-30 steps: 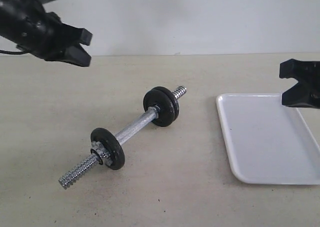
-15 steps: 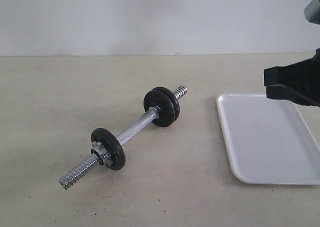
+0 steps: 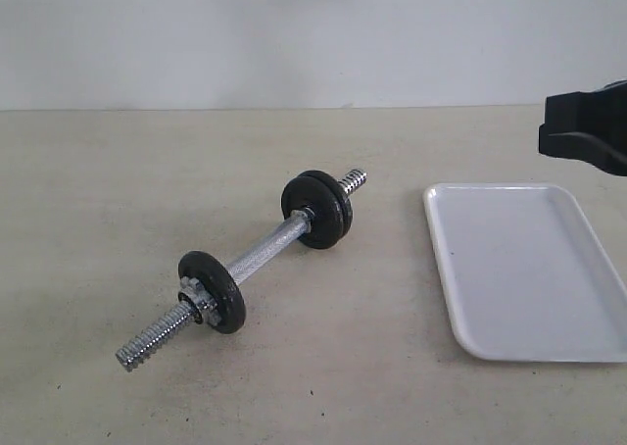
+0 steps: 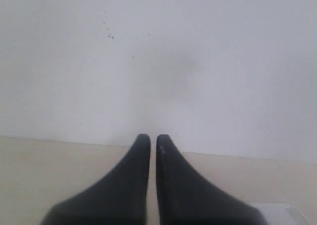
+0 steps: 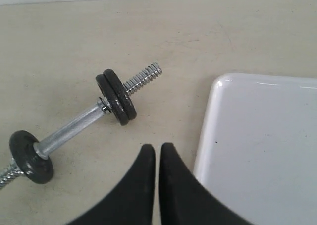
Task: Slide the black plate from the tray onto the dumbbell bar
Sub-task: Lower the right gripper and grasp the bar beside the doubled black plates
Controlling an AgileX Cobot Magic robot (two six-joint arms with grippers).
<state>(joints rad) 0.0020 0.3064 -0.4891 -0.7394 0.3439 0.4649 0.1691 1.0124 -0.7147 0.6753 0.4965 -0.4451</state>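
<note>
The dumbbell bar [image 3: 265, 247] lies slantwise on the table, also in the right wrist view [image 5: 69, 131]. Two black plates [image 3: 315, 210] sit side by side on its far end [image 5: 119, 103]; I cannot tell which is the task's black plate. Near the other end sits a black disc with a chrome collar nut [image 3: 214, 290]. The white tray [image 3: 529, 269] holds nothing. My right gripper [image 5: 157, 146] is shut and holds nothing, high above the tray's far corner [image 3: 545, 137]. My left gripper [image 4: 149, 137] is shut, holds nothing, faces the wall and is outside the exterior view.
A pale wall runs behind the beige table [image 3: 118, 190]. The tray's rim [image 5: 208, 121] lies just beside my right fingertips in the right wrist view. A bare threaded end [image 3: 147, 345] of the bar points toward the table's front.
The left arm has left the exterior view. The right gripper rose a little near the tray's far edge. Bar, plates and tray have not moved.
</note>
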